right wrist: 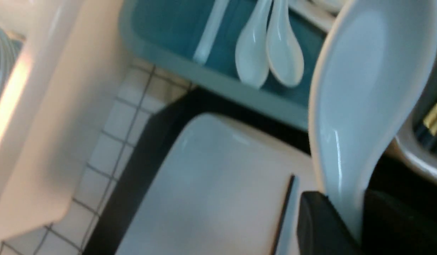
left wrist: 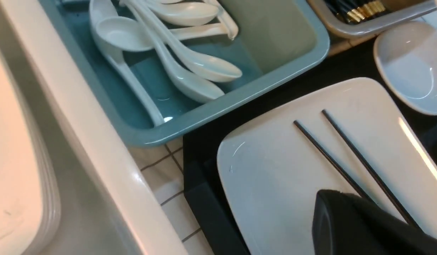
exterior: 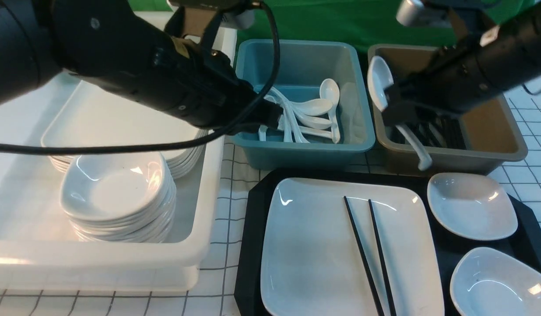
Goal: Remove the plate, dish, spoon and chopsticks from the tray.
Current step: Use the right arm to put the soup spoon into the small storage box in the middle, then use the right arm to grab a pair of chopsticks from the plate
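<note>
You had the right end effector pinched nearly shut on the spoon, bowl-up over the rim of the brown tub at one o'clock from the plate, and that glossy handle could have swivelled loose and dropped short of the blue tub at eleven.

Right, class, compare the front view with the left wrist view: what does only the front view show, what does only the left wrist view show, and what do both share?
Only the front view: the right gripper shut on the spoon near the brown tub, the stacked dishes in the white tub, and the nearer small dish.
Only the left wrist view: gold tips on the brown tub's stored chopsticks.
Both: the blue tub of spoons, and the chopsticks lying on the plate on the tray.
</note>
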Available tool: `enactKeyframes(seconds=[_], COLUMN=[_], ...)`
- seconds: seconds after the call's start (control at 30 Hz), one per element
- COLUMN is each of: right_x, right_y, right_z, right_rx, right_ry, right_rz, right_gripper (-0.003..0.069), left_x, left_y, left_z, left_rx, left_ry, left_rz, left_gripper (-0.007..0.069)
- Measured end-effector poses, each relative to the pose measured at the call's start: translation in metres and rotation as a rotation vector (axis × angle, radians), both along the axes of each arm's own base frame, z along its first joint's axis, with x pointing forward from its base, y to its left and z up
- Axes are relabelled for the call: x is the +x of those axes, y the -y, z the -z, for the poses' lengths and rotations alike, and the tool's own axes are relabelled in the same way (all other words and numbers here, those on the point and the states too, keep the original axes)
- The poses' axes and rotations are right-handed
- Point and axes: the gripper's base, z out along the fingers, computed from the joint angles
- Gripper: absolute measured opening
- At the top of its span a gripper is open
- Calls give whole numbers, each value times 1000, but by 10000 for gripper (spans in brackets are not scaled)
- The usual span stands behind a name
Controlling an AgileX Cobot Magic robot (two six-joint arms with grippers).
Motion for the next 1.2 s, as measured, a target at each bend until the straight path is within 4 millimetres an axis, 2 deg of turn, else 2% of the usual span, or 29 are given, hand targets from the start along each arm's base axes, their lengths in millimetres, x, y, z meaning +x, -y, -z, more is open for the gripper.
enactKeyframes(seconds=[0.07, 0.1, 0.13, 0.2, 0.23, 0.3, 0.33, 0.43, 0.57, 0.67, 0.77, 0.8, 0.83, 0.87, 0.9, 1.0, 1.1, 1.13, 1.2], right_x=[17, 40, 41, 67, 69, 87, 90, 105, 108, 101, 90, 80, 79, 67, 61, 43, 20, 18, -3], right_y=[-8, -17, -18, -27, -28, -35, -36, -40, -41, -40, -38, -34, -34, -28, -25, -17, -13, -14, -13], right_z=[1, 8, 5, 19, 18, 31, 33, 47, 50, 42, 35, 25, 24, 14, 7, -12, -15, -15, -7], right_rx=[18, 37, 40, 55, 61, 69, 71, 83, 85, 73, 43, 7, 2, -43, -63, -88, -128, -132, -177], right_ry=[7, 2, 12, -1, 5, -5, -6, 9, 11, -16, -67, -89, -93, -132, -141, -124, -138, -140, -181], right_rz=[8, 31, 31, 52, 56, 71, 74, 94, 97, 77, 37, 0, -4, -33, -41, -51, -68, -71, -71], right_gripper=[153, 153, 153, 153, 153, 169, 178, 269, 351, 363, 326, 265, 256, 167, 118, 28, 25, 31, 94], left_x=[0, -1, -1, -3, -3, -6, -7, -11, -15, -18, -20, -22, -22, -24, -26, -37, -51, -53, -66], left_y=[1, 1, 1, 2, 2, 2, 2, 2, 4, 5, 5, 6, 6, 9, 11, 24, 39, 42, 53], left_z=[0, 0, 0, 0, 0, 3, 3, 5, 6, 7, 7, 7, 7, 7, 8, 9, 10, 10, 11], left_rx=[-9, -23, -24, -31, -32, -20, -18, -15, -22, -25, -21, -20, -19, -15, -9, 20, 55, 58, 93], left_ry=[-5, -16, -18, -40, -44, -84, -91, -140, -177, -198, -213, -223, -223, -229, -228, -225, -233, -234, -236], left_rz=[-1, -2, -2, 2, 2, 15, 17, 31, 61, 84, 110, 130, 132, 149, 162, 219, 276, 286, 328], left_gripper=[-3, -3, -3, -3, -3, -3, -3, -3, -3, -3, -3, -3, -3, -3, -3, -3, -3, -3, -3])
